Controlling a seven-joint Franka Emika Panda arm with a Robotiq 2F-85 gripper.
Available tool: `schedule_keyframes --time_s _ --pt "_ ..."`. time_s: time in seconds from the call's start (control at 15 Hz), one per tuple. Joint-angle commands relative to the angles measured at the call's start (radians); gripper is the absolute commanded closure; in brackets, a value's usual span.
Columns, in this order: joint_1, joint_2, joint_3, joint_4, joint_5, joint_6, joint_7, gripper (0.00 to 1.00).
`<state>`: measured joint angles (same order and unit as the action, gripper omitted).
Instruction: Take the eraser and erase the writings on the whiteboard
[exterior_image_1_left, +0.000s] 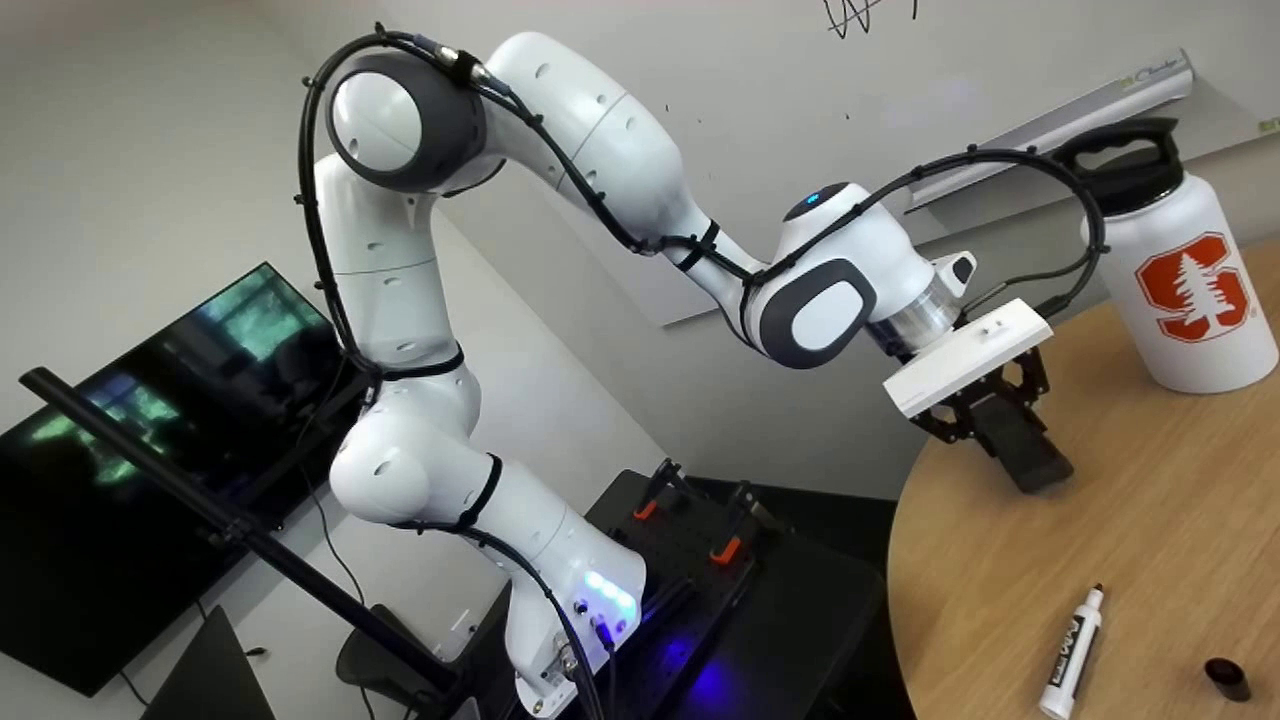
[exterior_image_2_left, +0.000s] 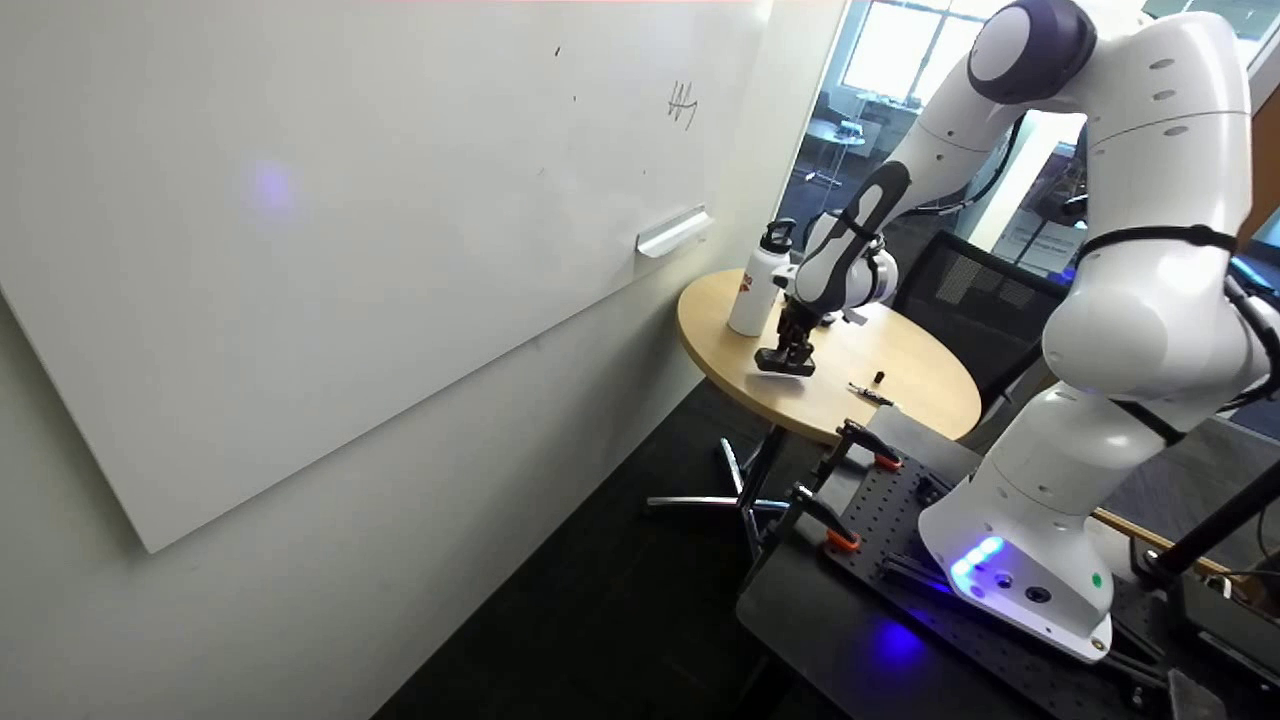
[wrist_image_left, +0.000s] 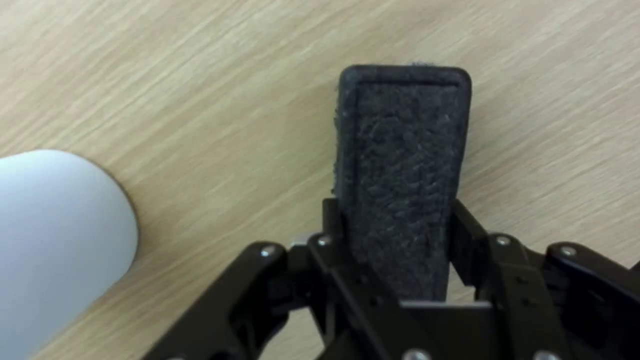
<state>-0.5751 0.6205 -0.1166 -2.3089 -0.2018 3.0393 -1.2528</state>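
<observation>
The claw (wrist_image_left: 395, 220) gripped the black eraser (wrist_image_left: 402, 150) over the tabletop (exterior_image_1_left: 985, 590), well apart from the whiteboard (exterior_image_2_left: 330, 250).
In the wrist view the jaws pressed on both long sides of the eraser, and its far end jutted out past them; whether it touched the wood below could not be told. The red-marked white bottle (exterior_image_1_left: 1185, 270) stood upright near the claw, part of it showing at the left of the wrist view. A white marker (exterior_image_1_left: 1073, 655) and, apart from it, a small black cap (exterior_image_1_left: 1228, 679) rested on the tabletop. In both exterior views the writings (exterior_image_2_left: 682, 104), a few thin black strokes, showed on the whiteboard, and the ledge (exterior_image_2_left: 673, 233) sat near the board's bottom edge.
</observation>
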Motion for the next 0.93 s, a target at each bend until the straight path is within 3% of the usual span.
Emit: schedule_keyframes --time_s 0.0,0.67,0.73,0.8,0.87 --pt "0.016 -0.146 -0.010 -0.127 -0.035 0.079 0.021 0.73" --pt "-0.014 -0.408 0.047 -0.327 -0.023 0.270 0.017 0.73" --pt "0.016 -0.409 0.006 -0.329 -0.022 0.273 0.011 0.73" --pt "0.089 -0.394 -0.107 -0.312 -0.066 0.262 0.030 0.73" --pt "0.022 -0.372 -0.003 -0.289 -0.032 0.239 0.006 0.48"
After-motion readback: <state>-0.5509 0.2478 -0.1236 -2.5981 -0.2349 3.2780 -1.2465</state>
